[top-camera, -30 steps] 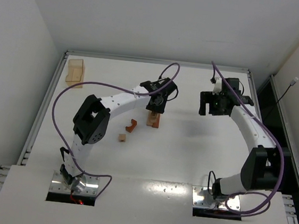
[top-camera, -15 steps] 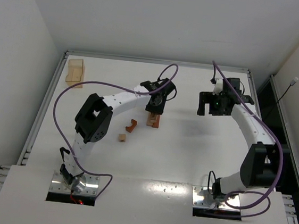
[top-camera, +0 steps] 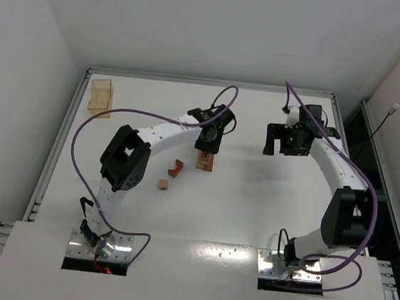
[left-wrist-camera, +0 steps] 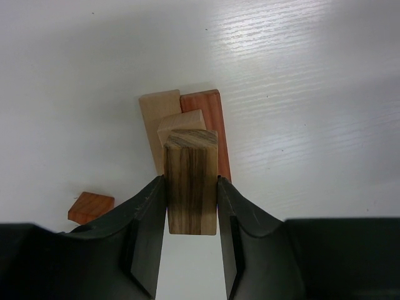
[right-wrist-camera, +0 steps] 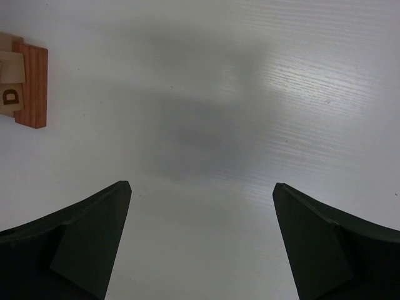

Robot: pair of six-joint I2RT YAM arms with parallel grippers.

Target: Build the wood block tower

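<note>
A small light tan wooden cube (top-camera: 163, 184) lay on the white table (top-camera: 251, 205) nearest my bases; just beyond lay a reddish-brown notched wooden block (top-camera: 176, 167); farther on, my left pincer (left-wrist-camera: 190, 182) clamped a dark-grained wooden block (left-wrist-camera: 190, 209) over the wood block tower (left-wrist-camera: 187, 122), a tan and a reddish bar side by side with a tan piece atop; my right pincer (right-wrist-camera: 201, 187) gaped empty, well to the tower's right; a translucent tan plastic box (top-camera: 100, 95) stood in the far left corner.
</note>
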